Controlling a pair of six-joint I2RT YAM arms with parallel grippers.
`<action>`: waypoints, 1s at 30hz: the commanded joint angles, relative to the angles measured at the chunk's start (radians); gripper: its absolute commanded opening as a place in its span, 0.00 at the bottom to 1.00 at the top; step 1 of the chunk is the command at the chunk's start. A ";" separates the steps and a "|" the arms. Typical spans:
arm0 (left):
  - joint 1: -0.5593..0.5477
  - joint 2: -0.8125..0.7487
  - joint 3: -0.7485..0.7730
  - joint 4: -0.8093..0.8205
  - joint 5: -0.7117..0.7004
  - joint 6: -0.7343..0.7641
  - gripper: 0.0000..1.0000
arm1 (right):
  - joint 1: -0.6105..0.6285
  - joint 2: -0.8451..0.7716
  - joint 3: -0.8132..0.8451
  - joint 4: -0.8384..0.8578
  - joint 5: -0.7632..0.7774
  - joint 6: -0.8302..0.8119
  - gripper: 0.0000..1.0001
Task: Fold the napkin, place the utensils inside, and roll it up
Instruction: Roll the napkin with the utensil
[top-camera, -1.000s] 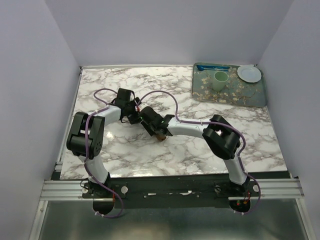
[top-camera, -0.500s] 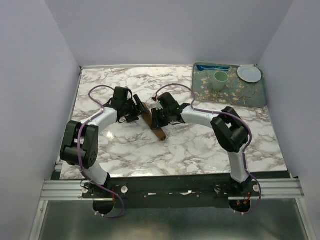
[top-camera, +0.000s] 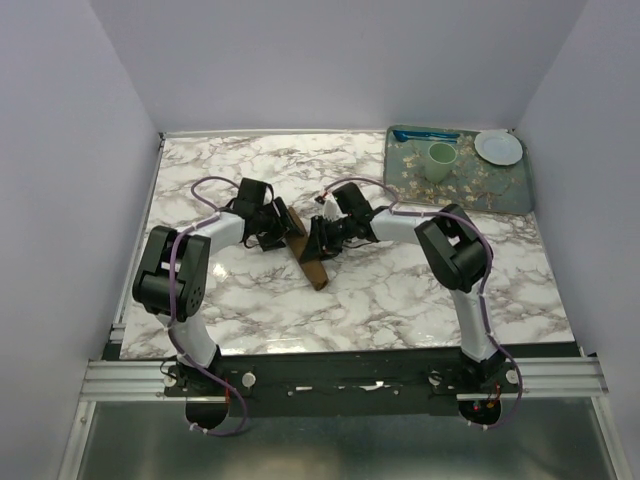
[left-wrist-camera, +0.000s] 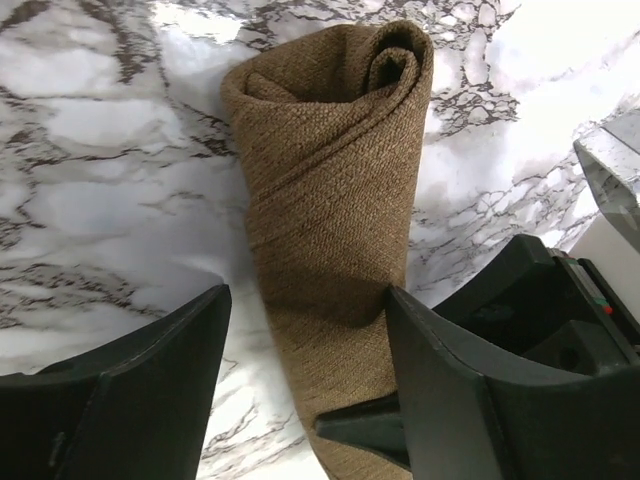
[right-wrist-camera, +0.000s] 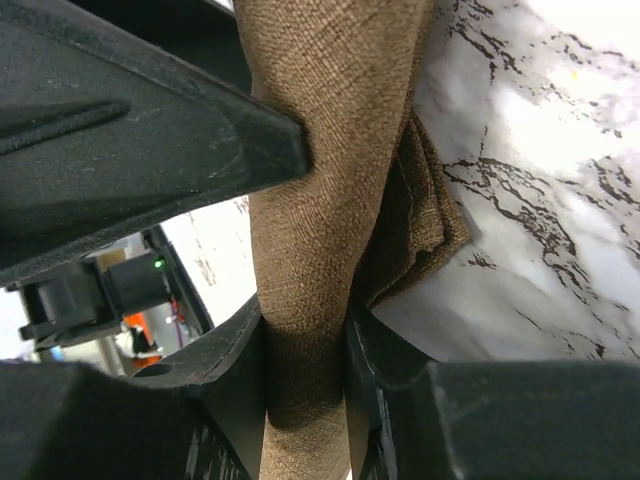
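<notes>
So the napkin (top-camera: 308, 256) is already a tight brown roll, lying diagonally on the counter (top-camera: 400, 290) about mid-way between the two arms. What changed over the last second: the right arm was draped right over the roll, hiding most of it, then it turned aside. Now it comes in from the right and most of the roll shows from above. The roll itself has barely shifted.

The right gripper (right-wrist-camera: 305, 350) is pinched narrow around the roll, cloth squeezed between both fingers, so that one is holding the napkin. The left gripper (left-wrist-camera: 305, 310) stands wide and straddles the roll near its spiral end. Its right finger is at the cloth, while there's a clear gap of marble on the left side, so it isn't clamping anything.

No spoon is visible near the roll (I'd guess one's wrapped inside, but the pictures don't show it).

My read is that the folding and rolling are basically done, and this is the tidy-up stage: one gripper pinning the roll while the other is free. The main risk is the loose flap on the underside springing open if the pinch lets go carelessly.
</notes>
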 joint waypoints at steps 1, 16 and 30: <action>-0.022 0.051 0.032 0.010 -0.036 -0.008 0.71 | -0.011 0.024 -0.010 0.029 -0.084 0.021 0.40; -0.034 0.018 0.026 0.036 -0.073 -0.041 0.50 | 0.099 -0.236 -0.032 -0.222 0.607 -0.222 0.85; -0.033 0.013 0.015 0.059 0.019 -0.106 0.50 | 0.296 -0.111 0.099 -0.262 1.032 -0.296 0.93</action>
